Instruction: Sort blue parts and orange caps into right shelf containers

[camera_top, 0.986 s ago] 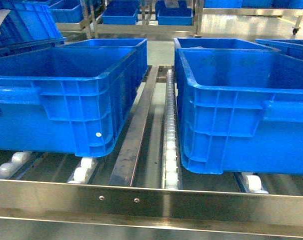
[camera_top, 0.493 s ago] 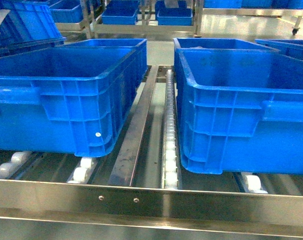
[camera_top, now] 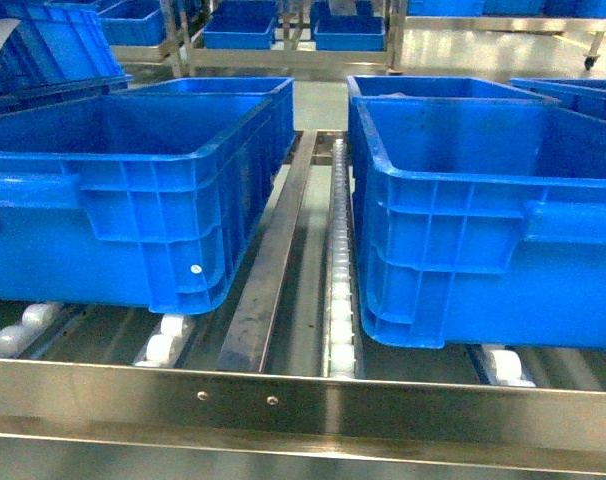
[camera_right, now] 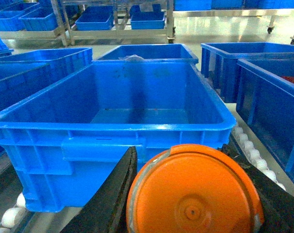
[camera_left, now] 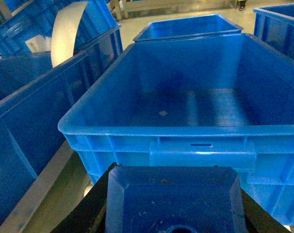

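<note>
One blue part (camera_left: 173, 199), one orange cap (camera_right: 194, 191), each pincer-held

No text, label, brand, number or sign can be read in any of the three views. The orange cap (camera_right: 194, 191) in the right wrist view shows only its plain round end face, with no print on it. The blue part (camera_left: 173, 200) in the left wrist view bears no marking. The blue bins (camera_top: 488, 215) carry no readable lettering on their ribbed walls or rims. A small pale square lies on the floor of the bin (camera_left: 162, 113) in the left wrist view, too small to tell whether it bears any writing.
</note>
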Robot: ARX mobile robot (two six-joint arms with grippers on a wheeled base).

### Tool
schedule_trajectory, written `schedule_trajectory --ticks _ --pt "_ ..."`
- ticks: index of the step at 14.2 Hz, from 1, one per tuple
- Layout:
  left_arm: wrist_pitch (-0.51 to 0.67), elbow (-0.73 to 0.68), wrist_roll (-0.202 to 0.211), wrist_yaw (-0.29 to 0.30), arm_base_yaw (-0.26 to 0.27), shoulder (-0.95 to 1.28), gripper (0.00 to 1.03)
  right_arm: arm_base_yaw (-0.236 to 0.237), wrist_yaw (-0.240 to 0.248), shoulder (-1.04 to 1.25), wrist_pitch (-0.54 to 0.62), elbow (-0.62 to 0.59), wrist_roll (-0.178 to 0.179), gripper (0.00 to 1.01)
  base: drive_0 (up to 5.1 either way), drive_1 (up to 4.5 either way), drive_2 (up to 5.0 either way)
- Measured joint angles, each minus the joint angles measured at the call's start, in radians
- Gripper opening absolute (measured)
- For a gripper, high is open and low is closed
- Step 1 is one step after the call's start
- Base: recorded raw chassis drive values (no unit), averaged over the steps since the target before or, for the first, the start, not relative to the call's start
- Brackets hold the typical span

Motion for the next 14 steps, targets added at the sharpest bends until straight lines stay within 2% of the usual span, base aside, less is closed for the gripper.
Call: schedule_trajectory --ticks 14 --pt "0.0 0.0 0.0 0.0 0.0 0.0 0.44 0.0 0.0 0.0 0.001 0.0 0.0 0.43 0.0 0.0 0.0"
